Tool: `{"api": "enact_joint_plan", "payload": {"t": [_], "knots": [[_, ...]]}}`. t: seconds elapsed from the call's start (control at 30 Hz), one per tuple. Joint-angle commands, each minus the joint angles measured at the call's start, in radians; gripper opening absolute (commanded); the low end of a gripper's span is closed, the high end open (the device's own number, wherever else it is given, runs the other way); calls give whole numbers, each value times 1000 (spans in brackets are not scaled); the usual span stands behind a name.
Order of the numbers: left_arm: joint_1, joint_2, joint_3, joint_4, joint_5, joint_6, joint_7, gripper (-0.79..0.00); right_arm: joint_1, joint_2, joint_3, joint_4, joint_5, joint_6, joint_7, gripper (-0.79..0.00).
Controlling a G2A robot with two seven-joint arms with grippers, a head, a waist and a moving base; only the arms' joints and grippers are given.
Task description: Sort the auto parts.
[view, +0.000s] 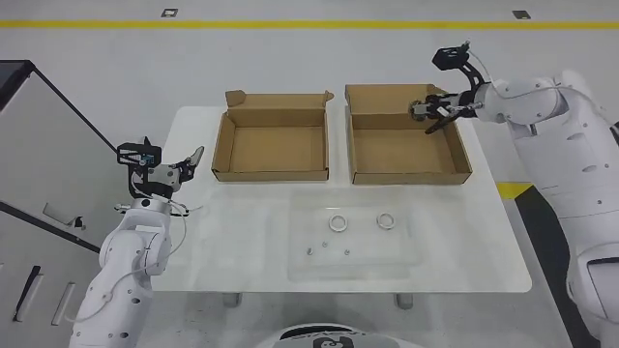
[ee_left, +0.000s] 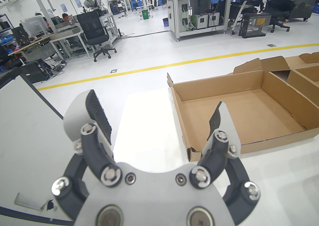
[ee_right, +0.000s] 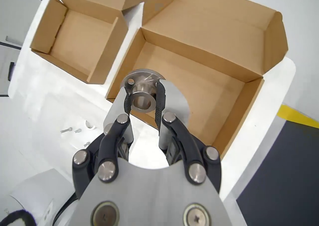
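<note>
Clamping the flanged metal bushing [ee_right: 141, 102] by its hub in my right gripper [ee_right: 142, 93], flange pointing away from my wrist, I hold it above the open floor of the right cardboard box [ee_right: 219, 80].

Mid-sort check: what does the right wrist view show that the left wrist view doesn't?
Right wrist view: the right end effector shut on a flanged metal bushing over the right-hand box, plus screws on the table.
Left wrist view: the open left end effector and an office chair behind.
Both: that box, the left-hand box, the table.
</note>
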Motion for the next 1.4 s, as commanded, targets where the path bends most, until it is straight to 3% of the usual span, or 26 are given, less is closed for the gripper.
{"api": "enact_joint_plan", "payload": {"t": [0.0, 0.33, 1.37], "knots": [[0, 0, 0, 0, 0, 0, 0, 0, 11, -2, -19, 35, -32, -8, 6, -785], [0, 0, 0, 0, 0, 0, 0, 0, 40, -24, -95, 188, -103, 0, -41, -785], [0, 0, 0, 0, 0, 0, 0, 0, 57, -92, -240, 419, -199, 36, -111, -785]]}}
